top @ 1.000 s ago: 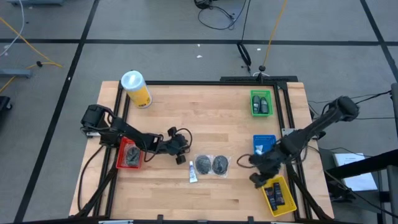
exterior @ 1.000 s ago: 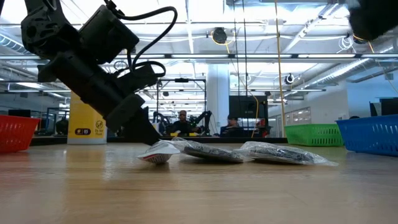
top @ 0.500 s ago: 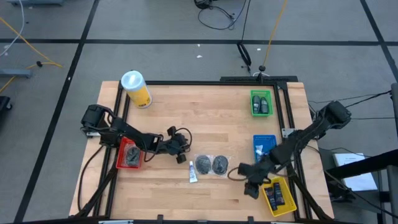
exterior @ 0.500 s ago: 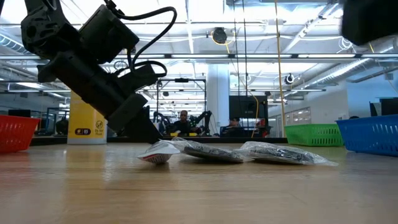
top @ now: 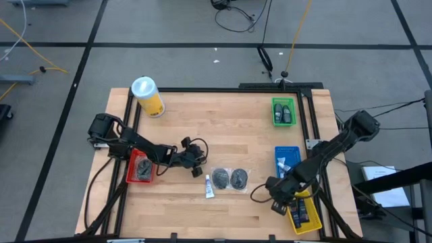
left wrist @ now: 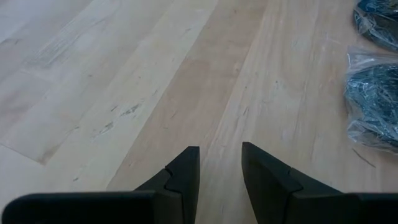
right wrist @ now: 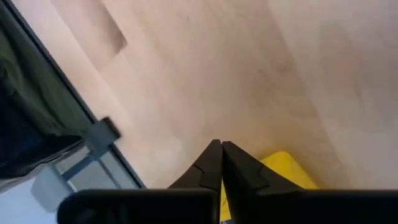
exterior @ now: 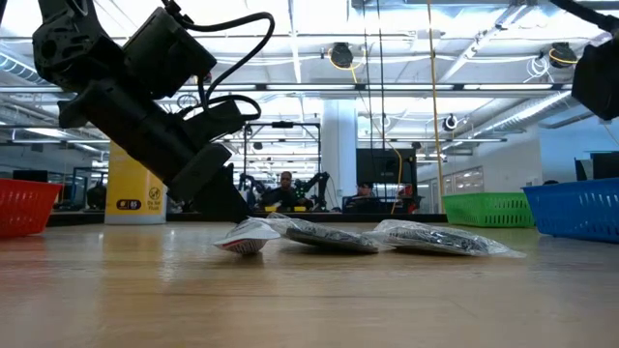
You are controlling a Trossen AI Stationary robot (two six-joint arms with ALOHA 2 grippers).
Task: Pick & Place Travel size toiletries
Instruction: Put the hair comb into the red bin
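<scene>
Left gripper (left wrist: pixel 217 171) jaws parted, empty, low by the tube (top: pixel 208 187). Centre on it before closing. Right gripper (right wrist: pixel 220 163) clenched, empty, by yellow bin (top: pixel 308 200).

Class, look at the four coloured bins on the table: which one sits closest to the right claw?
The yellow bin, at the table's near right corner. The shut right claw hangs at its edge, while the blue bin, green bin and red bin lie farther off.
</scene>
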